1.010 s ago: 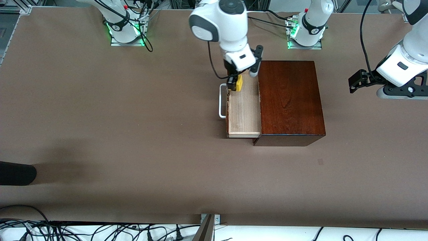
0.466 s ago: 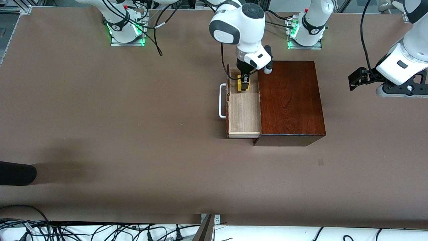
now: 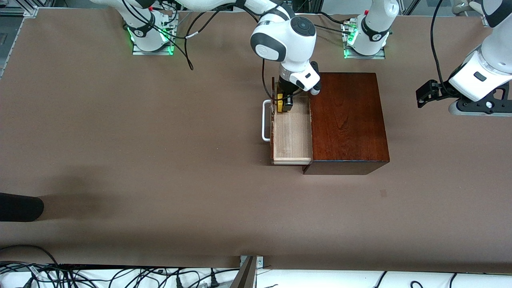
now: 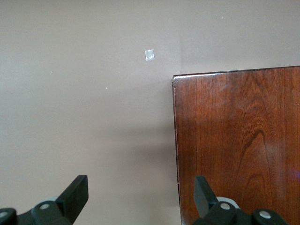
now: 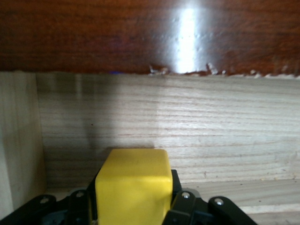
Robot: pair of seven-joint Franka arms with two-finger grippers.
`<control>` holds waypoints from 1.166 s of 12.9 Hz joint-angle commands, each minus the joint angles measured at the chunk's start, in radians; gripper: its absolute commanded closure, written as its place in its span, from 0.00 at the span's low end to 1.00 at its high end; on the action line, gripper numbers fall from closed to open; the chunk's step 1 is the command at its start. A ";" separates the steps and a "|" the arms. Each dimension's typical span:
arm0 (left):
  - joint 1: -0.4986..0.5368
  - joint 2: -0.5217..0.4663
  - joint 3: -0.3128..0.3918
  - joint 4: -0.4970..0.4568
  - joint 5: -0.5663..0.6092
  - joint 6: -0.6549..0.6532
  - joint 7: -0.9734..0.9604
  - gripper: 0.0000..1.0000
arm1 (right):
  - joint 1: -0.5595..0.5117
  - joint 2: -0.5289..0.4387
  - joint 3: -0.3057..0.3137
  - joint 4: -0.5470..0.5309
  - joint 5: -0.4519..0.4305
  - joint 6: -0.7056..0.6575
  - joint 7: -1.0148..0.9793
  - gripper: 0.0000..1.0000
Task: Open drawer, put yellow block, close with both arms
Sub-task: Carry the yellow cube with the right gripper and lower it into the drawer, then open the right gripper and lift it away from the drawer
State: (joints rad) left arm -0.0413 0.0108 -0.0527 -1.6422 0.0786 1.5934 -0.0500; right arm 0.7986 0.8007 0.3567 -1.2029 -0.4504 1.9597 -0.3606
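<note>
So from my seat: the drawer (image 3: 292, 134) is pulled out of the dark reddish wooden box (image 3: 346, 120), toward the right arm's end of the bench (image 3: 140, 140), pale wood lining showing, white bar handle (image 3: 265, 121) out front. The right claw (image 3: 285, 105) is down in the drawer at the end farthest from the front camera, close to the drawer's dark front panel, and it's clamped on the yellow block (image 3: 281, 106). On the right wrist cam the block (image 5: 133, 185) sits squeezed between the black fingers (image 5: 180, 201), low against the pale inside wall; I can't tell whether it's touching the drawer floor.

The left claw (image 3: 425, 94) is waiting up in the air over the bare bench past the box, at the left arm's end. Its fingers (image 4: 75, 194) are spread wide apart with nothing between them, and its wrist cam looks down on a corner of the box top (image 4: 236, 140) plus a little pale square patch (image 4: 149, 55) on the bench.

As for labels or writing: nothing I can read anywhere, no brand on the box or block.
</note>
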 commanded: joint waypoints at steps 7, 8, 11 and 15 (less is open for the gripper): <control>-0.003 -0.008 0.001 0.012 -0.022 -0.020 0.022 0.00 | -0.002 0.054 0.004 0.046 0.004 0.010 -0.031 1.00; -0.003 -0.008 0.001 0.012 -0.022 -0.020 0.022 0.00 | -0.004 0.054 -0.002 0.046 0.005 0.014 -0.034 0.13; -0.003 -0.008 0.001 0.012 -0.022 -0.021 0.021 0.00 | -0.010 0.026 -0.005 0.066 0.010 -0.005 -0.034 0.00; -0.005 -0.008 0.002 0.012 -0.022 -0.026 0.021 0.00 | -0.035 -0.082 -0.010 0.097 0.007 -0.058 -0.029 0.00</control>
State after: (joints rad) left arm -0.0421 0.0107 -0.0546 -1.6422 0.0785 1.5885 -0.0500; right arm 0.7846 0.7874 0.3461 -1.1046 -0.4498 1.9396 -0.3728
